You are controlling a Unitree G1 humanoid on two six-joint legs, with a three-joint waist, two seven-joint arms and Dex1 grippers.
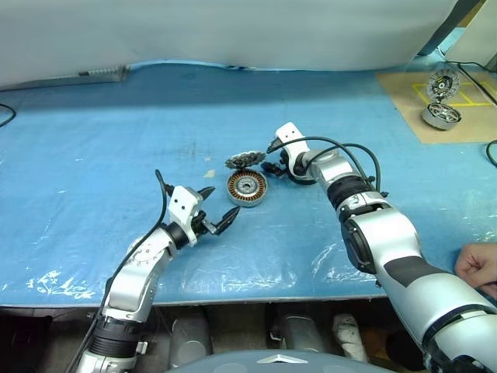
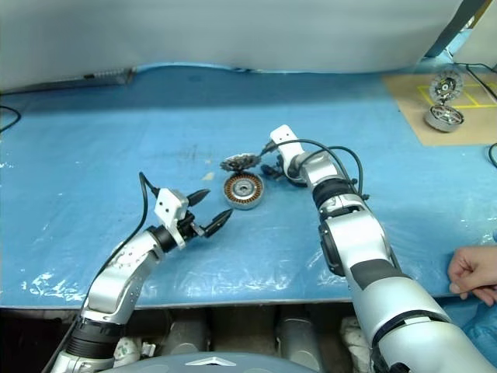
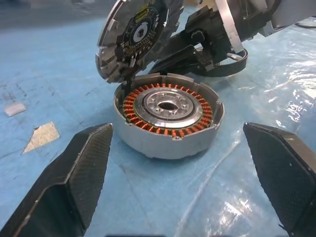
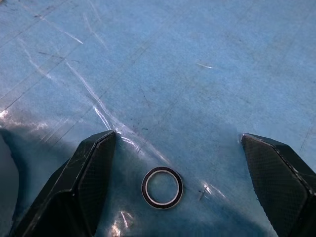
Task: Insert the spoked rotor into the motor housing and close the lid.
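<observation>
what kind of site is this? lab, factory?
Probably a robot assembly test bench: table under blue plastic sheet, opened motor housing showing copper windings, and a second motor unit on a marked board.

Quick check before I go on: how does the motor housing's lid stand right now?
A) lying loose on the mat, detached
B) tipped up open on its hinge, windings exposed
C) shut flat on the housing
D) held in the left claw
B: in the left wrist view the lid stands tilted up at the rim of the motor housing, with the copper windings in plain sight.
</observation>
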